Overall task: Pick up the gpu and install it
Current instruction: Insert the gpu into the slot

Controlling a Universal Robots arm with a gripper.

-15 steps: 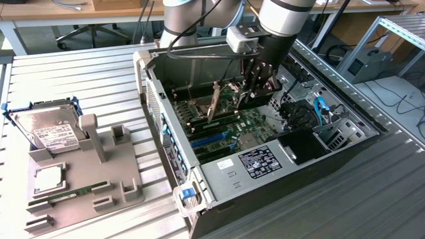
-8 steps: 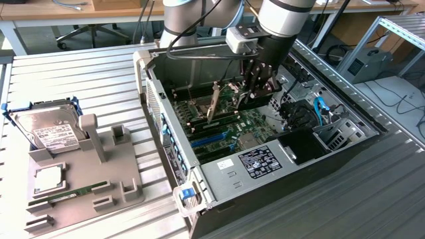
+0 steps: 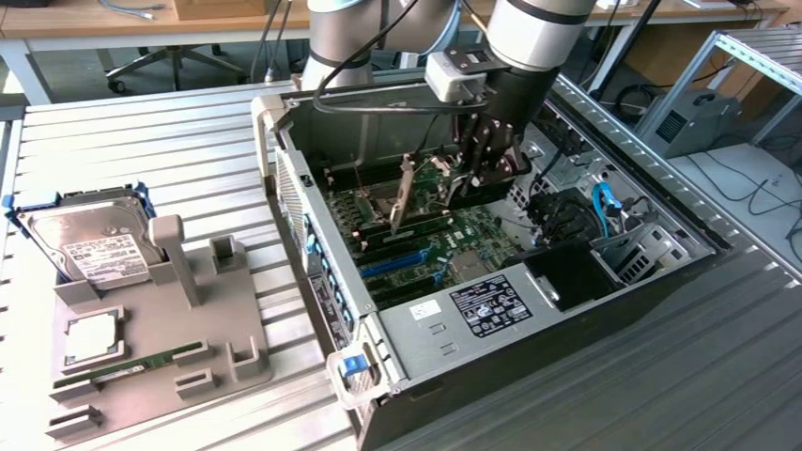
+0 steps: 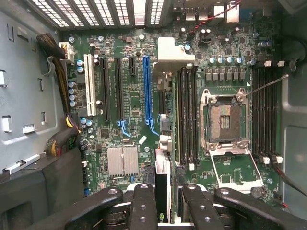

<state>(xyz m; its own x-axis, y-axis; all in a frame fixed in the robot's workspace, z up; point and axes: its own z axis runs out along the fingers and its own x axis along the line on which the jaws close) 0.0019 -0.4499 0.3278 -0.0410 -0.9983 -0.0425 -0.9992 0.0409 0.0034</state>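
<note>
The gpu hangs inside the open computer case, a thin black card with its silver bracket pointing down toward the motherboard. My gripper is shut on its edge. In the wrist view the gpu is seen edge-on between the two black fingers, running out to its pale bracket. It hovers above the board between the blue slot and the memory slots. I cannot tell whether it touches the board.
Left of the case in the exterior view, a grey fixture holds a silver hard drive and a green memory stick. The CPU socket, cable bundles and the case walls surround the card.
</note>
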